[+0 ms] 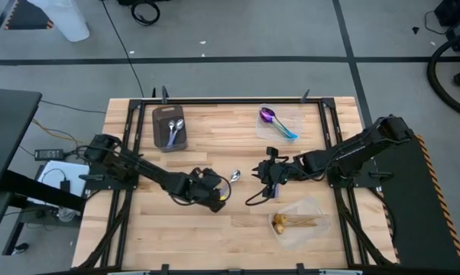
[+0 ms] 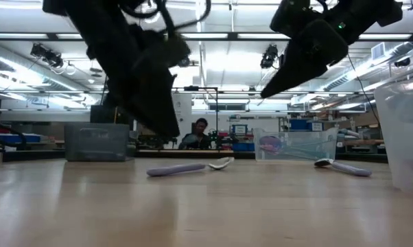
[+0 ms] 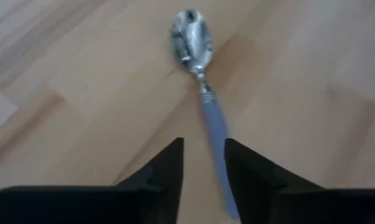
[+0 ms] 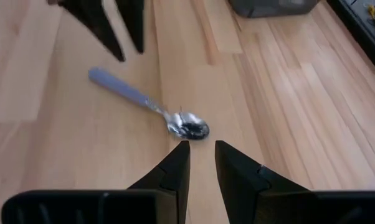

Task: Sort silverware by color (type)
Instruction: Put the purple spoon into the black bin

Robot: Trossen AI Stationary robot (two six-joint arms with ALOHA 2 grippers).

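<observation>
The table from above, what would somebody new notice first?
Both dark arms meet mid-table over two loose spoons with shiny bowls and pale blue handles. The left gripper hangs over one spoon's handle end, jaws slightly apart, and the right gripper faces its bowl. Around them sit a dark tray of silver spoons, purple-teal spoons and gold spoons.

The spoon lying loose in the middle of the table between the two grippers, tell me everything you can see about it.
The spoon is slim, with a shiny silver bowl, a thin metal neck and a pale blue-lilac handle. It lies flat on the bare wooden table, apart from the containers. The left gripper hovers over the handle's end with its fingers apart, not gripping it. The right gripper waits just short of the bowl.
</observation>
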